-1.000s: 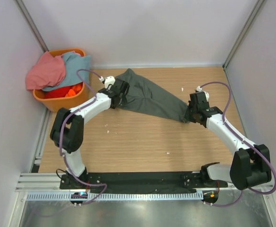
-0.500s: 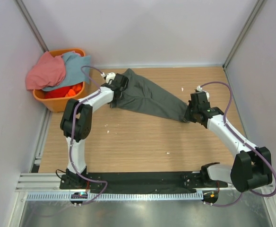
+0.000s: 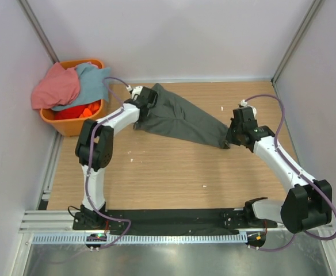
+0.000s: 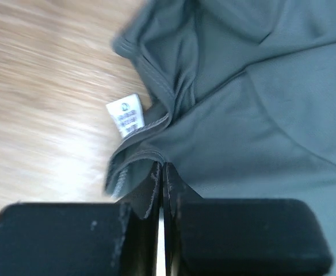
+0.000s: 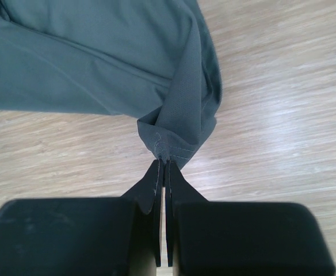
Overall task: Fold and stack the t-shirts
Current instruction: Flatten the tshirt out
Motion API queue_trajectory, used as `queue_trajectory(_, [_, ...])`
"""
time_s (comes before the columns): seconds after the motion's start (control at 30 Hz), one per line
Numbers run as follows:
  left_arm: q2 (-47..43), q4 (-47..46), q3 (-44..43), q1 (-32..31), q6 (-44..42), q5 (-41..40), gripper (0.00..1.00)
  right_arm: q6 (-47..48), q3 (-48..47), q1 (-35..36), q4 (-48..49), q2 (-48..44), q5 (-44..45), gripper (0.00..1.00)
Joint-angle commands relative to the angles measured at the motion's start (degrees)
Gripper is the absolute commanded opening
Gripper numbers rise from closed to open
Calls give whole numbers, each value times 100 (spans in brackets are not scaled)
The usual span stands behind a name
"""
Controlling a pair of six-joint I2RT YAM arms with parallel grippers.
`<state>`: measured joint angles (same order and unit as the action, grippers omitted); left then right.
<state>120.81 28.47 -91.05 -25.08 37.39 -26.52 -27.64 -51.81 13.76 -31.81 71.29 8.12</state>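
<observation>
A dark grey t-shirt (image 3: 179, 118) lies stretched across the back of the wooden table between my two grippers. My left gripper (image 3: 145, 103) is at its left end, shut on the cloth (image 4: 260, 115) at the collar, beside the white neck label (image 4: 126, 115); in the left wrist view my left gripper (image 4: 161, 167) pinches the collar edge. My right gripper (image 3: 232, 137) is shut on a bunched hem corner at the shirt's right end, which the right wrist view shows at the tips of my right gripper (image 5: 165, 164), the shirt (image 5: 99, 57) spreading beyond. A salmon-pink t-shirt (image 3: 56, 86) and a light blue t-shirt (image 3: 90, 77) lie heaped in the basket.
The orange plastic basket (image 3: 70, 125) stands at the back left corner, just left of my left arm. White walls close the table in at the back and sides. A few small white specks (image 3: 204, 186) lie on the wood.
My left gripper has closed on the shirt's collar end after shifting a little towards the back. The right gripper has kept its hold and barely moved.
</observation>
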Motion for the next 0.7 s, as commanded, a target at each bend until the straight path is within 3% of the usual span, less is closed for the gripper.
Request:
queue_trajectory(0.0, [-1269,150,-203,21,-345,-318,0,206,-775,30,-290,-114,391,1])
queue_trajectory(0.17, [-2737,624,-116,12,-610,-433,0,312,-1646,30,-799,-413,840,1])
queue_trajectory(0.27, [-3764,669,682,-14,-435,-354,0,294,-1771,30,-984,-721,1042,1])
queue_trajectory(0.37, [-4816,756,1947,-41,-101,-222,17,198,-1361,30,-994,-1185,1253,1])
queue_trajectory(0.4, [-5057,852,2603,-49,152,-178,46,145,-1193,30,-967,-1300,1332,1])
queue_trajectory(0.5, [-5986,1151,3686,-102,592,42,78,-22,-665,30,-870,-1644,1630,1])
queue_trajectory(0.67, [-6798,1670,4147,-111,753,87,85,-215,-427,21,-801,-1785,2001,1])
